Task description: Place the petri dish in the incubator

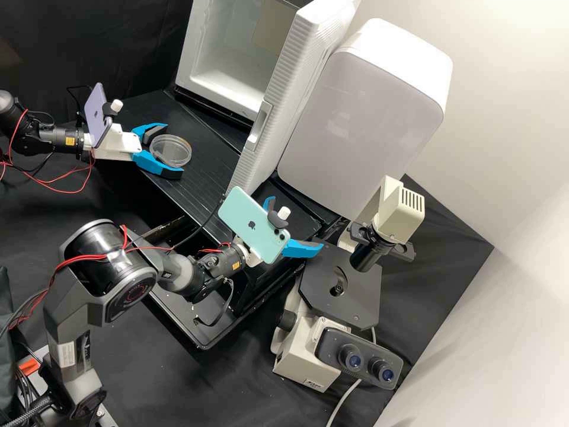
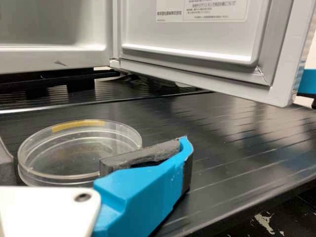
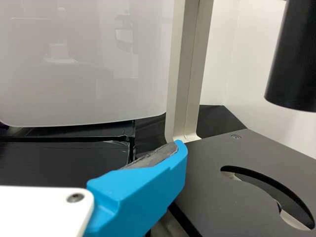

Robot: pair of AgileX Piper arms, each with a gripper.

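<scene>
A clear lidded petri dish (image 1: 170,149) lies on the black ribbed platform (image 1: 201,184) in front of the white incubator (image 1: 228,56), whose door (image 1: 284,101) stands swung open. My left gripper (image 1: 172,150) is open, one blue finger on each side of the dish, low over the platform. In the left wrist view the petri dish (image 2: 74,148) sits just beside the near finger (image 2: 148,173), and the incubator's open chamber (image 2: 49,34) lies beyond. My right gripper (image 1: 293,226) is open and holds nothing, hovering at the edge of the microscope stage (image 3: 237,173).
A white microscope (image 1: 338,332) with a black stage stands at the front right, its dark condenser (image 3: 294,54) hanging over the stage. The incubator door (image 2: 207,54) juts out over the platform between the two arms. Black cloth covers the bench around.
</scene>
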